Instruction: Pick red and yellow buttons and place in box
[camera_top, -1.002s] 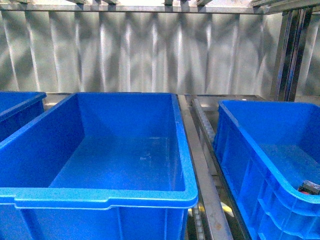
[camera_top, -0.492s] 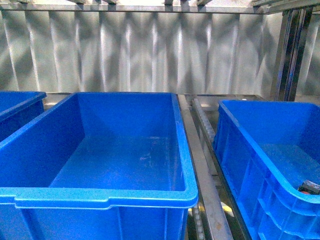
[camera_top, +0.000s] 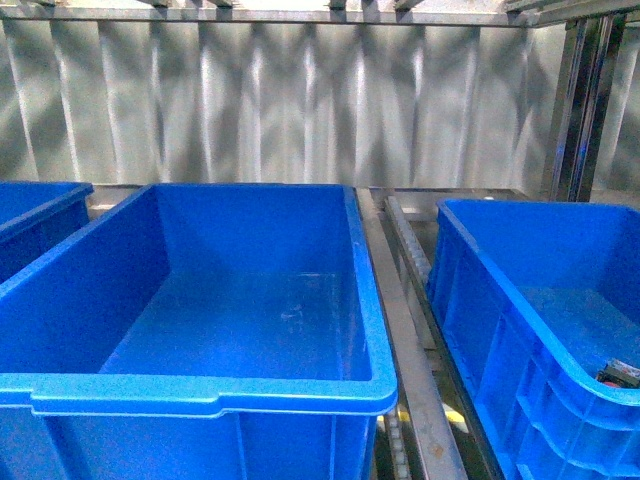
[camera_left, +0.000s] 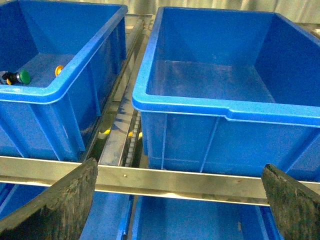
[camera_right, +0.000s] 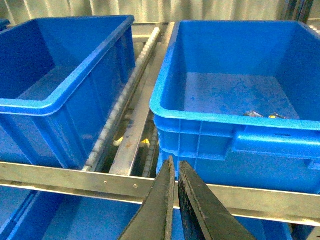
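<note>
Steel rack w/ blue bins (camera_top: 210, 400), no legible text; left claw (camera_left: 180, 200) spread, right claw (camera_right: 176, 200) pressed together.

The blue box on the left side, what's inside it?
In the left box, a green-capped button and a yellow one show. Its wall hides the rest of the floor.

Left gripper (camera_left: 177, 210): two broad dark fingers (camera_left: 60, 205), rough matte, worn grey-speckled surface, curved edges below the steel rail (camera_left: 175, 180), right gripper (camera_right: 176, 185): slim black tapered blades, smooth faces, thin pale edge along each, no cables or markings seen
</note>
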